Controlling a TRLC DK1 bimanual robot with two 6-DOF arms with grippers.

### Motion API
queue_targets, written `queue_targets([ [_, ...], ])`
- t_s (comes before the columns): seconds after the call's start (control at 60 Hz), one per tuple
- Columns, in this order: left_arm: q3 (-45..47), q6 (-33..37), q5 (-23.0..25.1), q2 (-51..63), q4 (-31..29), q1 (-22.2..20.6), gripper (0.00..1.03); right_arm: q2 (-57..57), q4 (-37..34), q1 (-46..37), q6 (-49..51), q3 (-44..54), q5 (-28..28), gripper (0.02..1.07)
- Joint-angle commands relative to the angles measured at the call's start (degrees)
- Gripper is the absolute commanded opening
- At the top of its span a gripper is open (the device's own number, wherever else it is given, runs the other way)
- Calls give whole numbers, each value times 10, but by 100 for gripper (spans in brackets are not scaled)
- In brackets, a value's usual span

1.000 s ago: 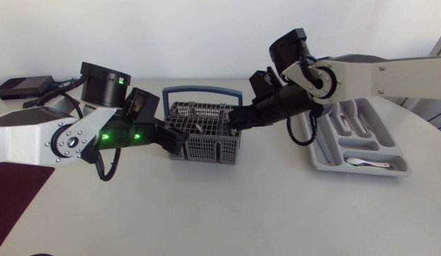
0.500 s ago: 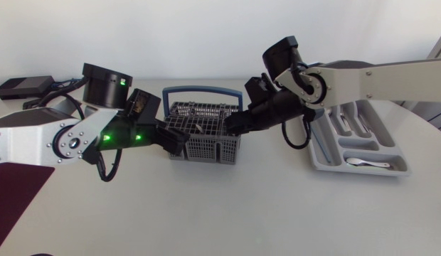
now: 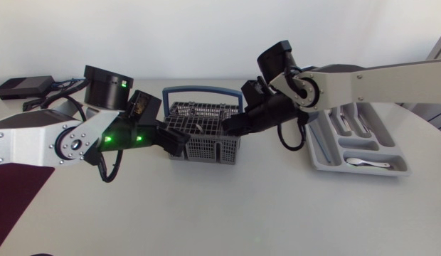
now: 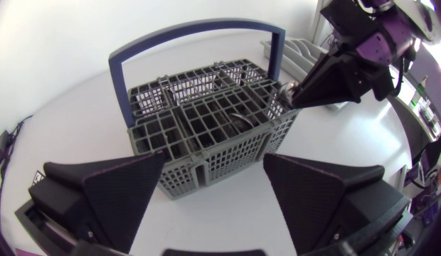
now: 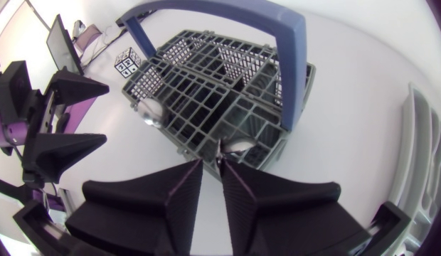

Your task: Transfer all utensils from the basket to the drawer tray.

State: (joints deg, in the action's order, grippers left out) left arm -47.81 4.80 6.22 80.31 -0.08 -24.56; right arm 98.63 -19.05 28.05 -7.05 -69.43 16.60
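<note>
The grey wire basket point(image 3: 203, 135) with a blue handle point(image 3: 203, 90) stands mid-table; its near corner point(image 4: 206, 135) lies between the wide-open fingers of my left gripper point(image 4: 213, 167), which sits at the basket's left end point(image 3: 176, 141). My right gripper point(image 3: 228, 128) dips into the basket's right end. Its fingers point(image 5: 238, 186) stand almost together at the silver bowl of a spoon point(image 5: 220, 155), whose end shows at the fingertips point(image 4: 285, 89). Another utensil point(image 4: 238, 121) lies inside the basket. The grey drawer tray point(image 3: 327, 160) at the right holds a spoon point(image 3: 367, 163).
A black box point(image 3: 21, 87) with cables lies at the table's far left. A dark purple mat point(image 3: 11, 195) covers the front left corner. The tray's far slots hold other cutlery point(image 3: 352, 121). Bare white table stretches in front of the basket and tray.
My right gripper has slid left and down into the basket's right end, and its fingers have drawn together at the spoon's bowl. The left arm has kept still.
</note>
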Motion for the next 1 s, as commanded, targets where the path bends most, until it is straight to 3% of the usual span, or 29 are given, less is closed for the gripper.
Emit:
queue_targets([
  [0.0, 14, 9, 5, 13, 5, -6, 97, 18, 5, 8, 1, -8, -6, 18],
  [0.333, 14, 9, 5, 16, 5, -7, 97, 15, 15, 8, 8, -6, -23, 8],
  [0.983, 12, 11, 5, 19, 5, -8, 97, -36, 1, 8, 38, -3, -24, 8],
])
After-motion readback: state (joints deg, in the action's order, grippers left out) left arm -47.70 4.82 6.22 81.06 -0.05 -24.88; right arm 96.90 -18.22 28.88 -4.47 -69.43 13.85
